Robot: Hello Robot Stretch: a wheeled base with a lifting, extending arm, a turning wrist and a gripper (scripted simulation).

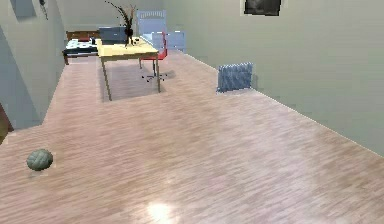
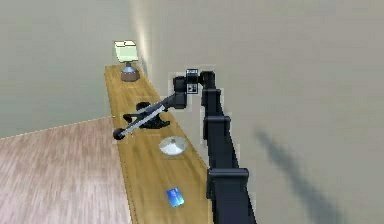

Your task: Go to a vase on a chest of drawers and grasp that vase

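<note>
In the forward view, a dark green round ball (image 1: 39, 159) lies on the pale wooden plank floor (image 1: 210, 160) at the left. Farther back stands a yellow wooden desk (image 1: 128, 52) with a red swivel chair (image 1: 158, 55) beside it, and a blue-grey ribbed panel (image 1: 235, 76) leans at the right wall. In the arm side view, a long light-brown wooden top (image 2: 140, 110) runs along the wall and carries a lamp with a pale green shade (image 2: 126, 58) at its far left. The gripper (image 2: 124, 131) reaches over the top's near edge. How its fingers are set cannot be told, and it holds nothing, with bare wood behind the tips. Right of it sit a pale grey round low object (image 2: 173, 147), which may be the vase, though I cannot tell, and a small blue flat item (image 2: 175, 197). The dark square arm bar (image 2: 218, 140) stands rightmost.
</note>
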